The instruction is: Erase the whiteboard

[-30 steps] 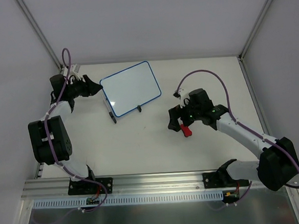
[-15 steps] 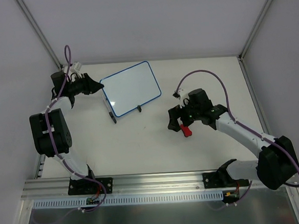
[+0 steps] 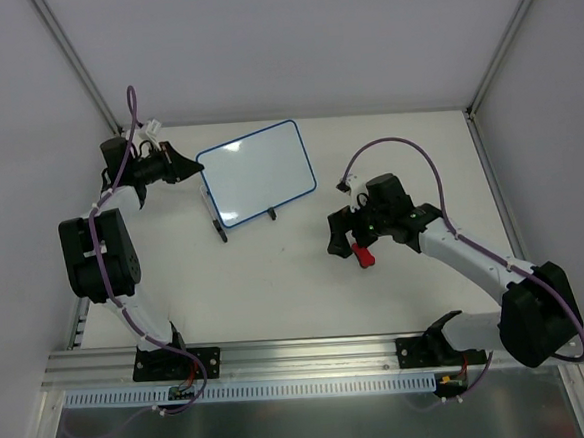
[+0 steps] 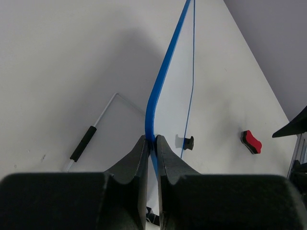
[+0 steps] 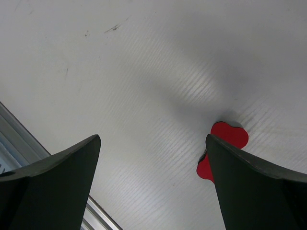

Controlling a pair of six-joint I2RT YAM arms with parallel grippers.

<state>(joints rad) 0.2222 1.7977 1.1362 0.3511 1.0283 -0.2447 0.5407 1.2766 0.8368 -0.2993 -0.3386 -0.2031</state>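
The whiteboard is white with a blue rim and stands tilted on two black clip feet at the back middle of the table. My left gripper is shut on its left edge; in the left wrist view both fingers pinch the blue rim. The board face looks blank. The red bone-shaped eraser lies on the table right of centre. My right gripper is open and empty just above it; in the right wrist view the eraser lies beside the right finger.
A wire leg of the board's stand with a black sleeve rests on the table left of the board. An aluminium rail runs along the near edge. Grey walls enclose the table at the back and both sides.
The left arm has shifted a little to the right with the board's edge in it, tilting the board slightly. The right arm and eraser have barely moved.
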